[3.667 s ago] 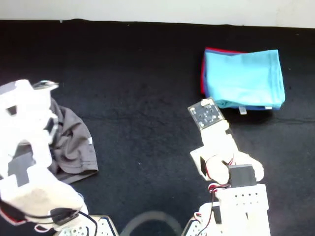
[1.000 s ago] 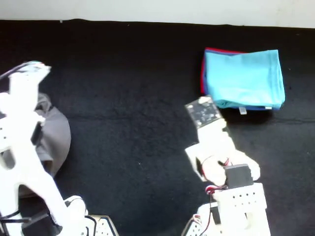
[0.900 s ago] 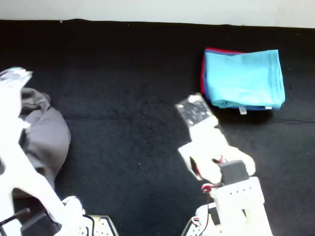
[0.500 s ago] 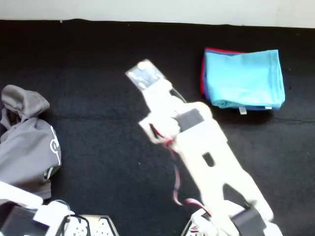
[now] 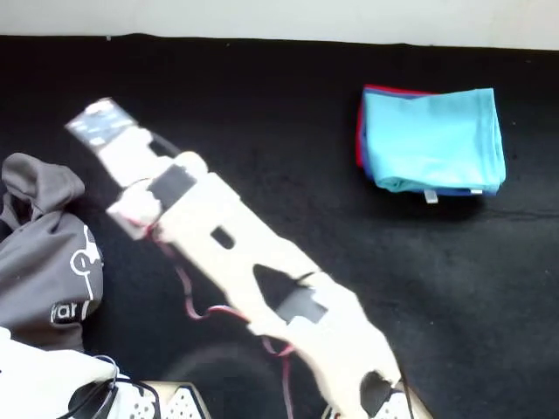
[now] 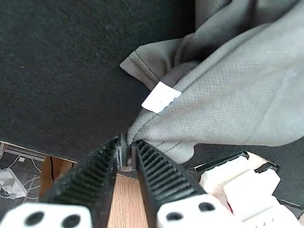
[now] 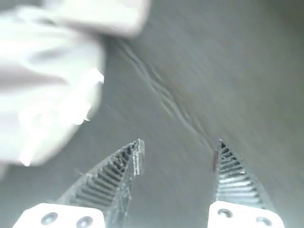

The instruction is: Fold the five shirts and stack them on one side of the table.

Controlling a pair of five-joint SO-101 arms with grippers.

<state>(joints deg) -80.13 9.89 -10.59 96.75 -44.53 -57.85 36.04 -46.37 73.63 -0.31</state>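
A grey shirt [image 5: 48,262] lies bunched at the table's near left, with a white print on it. My left gripper [image 6: 126,146] is shut on the shirt's hem [image 6: 156,142], close to a white tag [image 6: 161,98]. The right arm [image 5: 218,244] stretches diagonally across the table, and its wrist board [image 5: 100,122] sits just beyond the shirt's far end. My right gripper [image 7: 178,152] is open above a blurred grey surface, with nothing between its fingers. A folded stack with a cyan shirt [image 5: 432,135] on top and a red one [image 5: 360,131] beneath rests at the far right.
The black table cover [image 5: 262,96] spreads across the middle and far side. The left arm's base [image 5: 52,384] stands at the near left corner. The table's wooden edge lies right beside my left gripper.
The right arm has swung from beside the folded stack across to the far left, by the grey shirt. The left arm has drawn back toward the near left corner, bunching the shirt.
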